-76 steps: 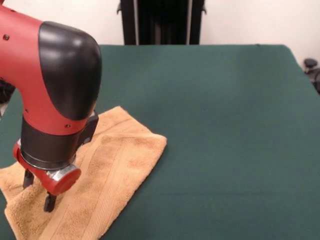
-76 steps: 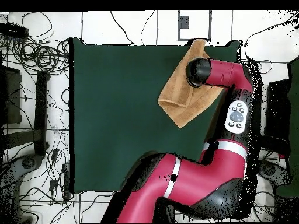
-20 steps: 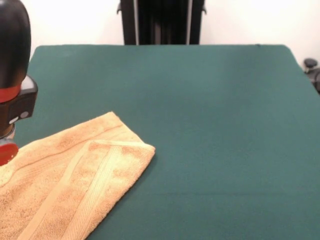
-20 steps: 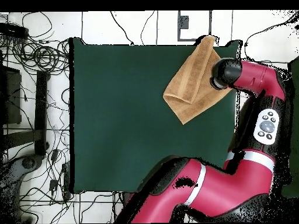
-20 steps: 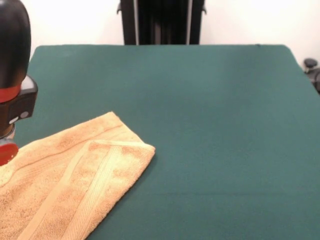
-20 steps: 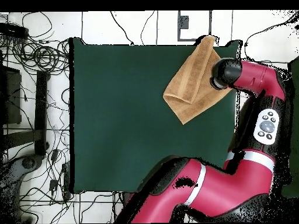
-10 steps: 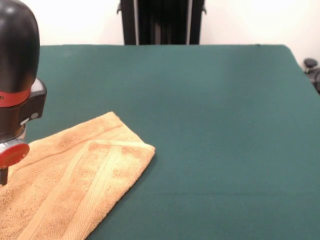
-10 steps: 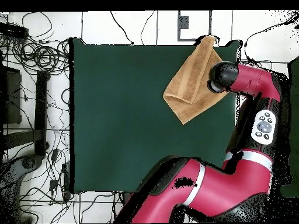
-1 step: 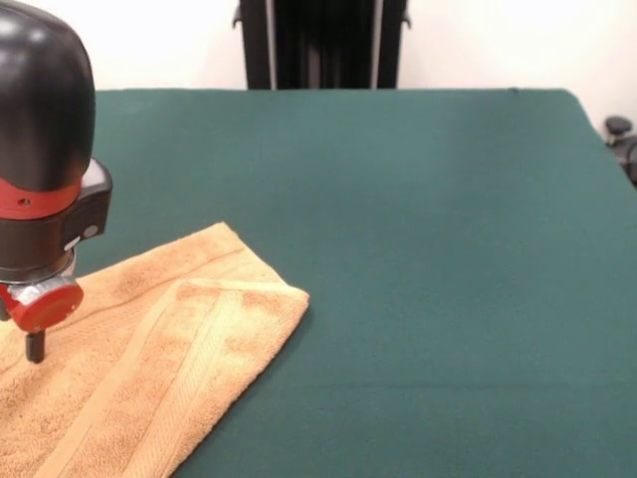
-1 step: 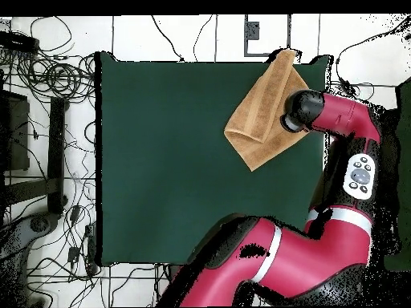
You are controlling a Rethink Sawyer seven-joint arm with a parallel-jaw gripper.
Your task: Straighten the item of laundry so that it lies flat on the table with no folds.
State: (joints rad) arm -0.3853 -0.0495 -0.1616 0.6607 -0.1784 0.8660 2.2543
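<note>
The item of laundry (image 9: 169,358) is a golden-tan towel at the lower left of the front view, folded over itself, with a striped band running along the upper layer. Seen from overhead, the towel (image 10: 261,120) lies diagonally at the table's top right corner, one corner reaching the table's edge. The table (image 9: 418,249) has a dark green top (image 10: 160,160). My gripper (image 9: 35,344) hangs just above the towel's left part, under the black and red wrist (image 10: 295,112), which hides it from overhead. Whether it is open or shut does not show.
A black stand (image 9: 323,45) rises behind the table's far edge. From overhead, the red arm (image 10: 273,265) curves over the table's bottom right, and cables (image 10: 48,80) lie on the floor to the left. The table's edges run close to the towel.
The wrist has moved from the table's edge in over the towel. The towel has kept its place over the last second; earlier it lay further in.
</note>
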